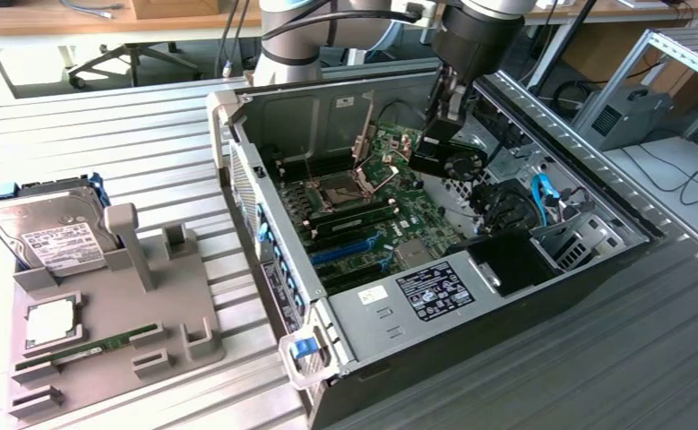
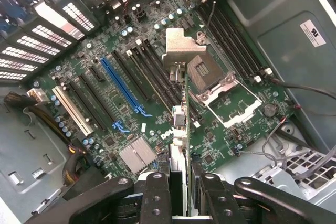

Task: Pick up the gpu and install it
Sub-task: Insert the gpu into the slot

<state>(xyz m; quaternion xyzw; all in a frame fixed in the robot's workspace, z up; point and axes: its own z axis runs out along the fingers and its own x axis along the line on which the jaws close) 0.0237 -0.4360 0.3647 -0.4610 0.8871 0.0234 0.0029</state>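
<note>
Your gripper [image 2: 180, 190] is clamping the gpu [image 1: 449, 159] and holding it edge-on above the motherboard [image 2: 105, 129], inside the open case [image 1: 373, 309]. You are installing now; I judge that seating is calling for careful lining-up with the blue slot [image 2: 122, 88].

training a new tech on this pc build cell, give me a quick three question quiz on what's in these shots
1. True or false: the gripper holds the gpu over the motherboard inside the open computer case.
2. Which part stands in the grey holder? A) hard drive B) keyboard C) screwdriver
3. Fill in: the thin green part lying in that holder is a ____.
Key: 1 true; 2 A; 3 memory stick.
</note>
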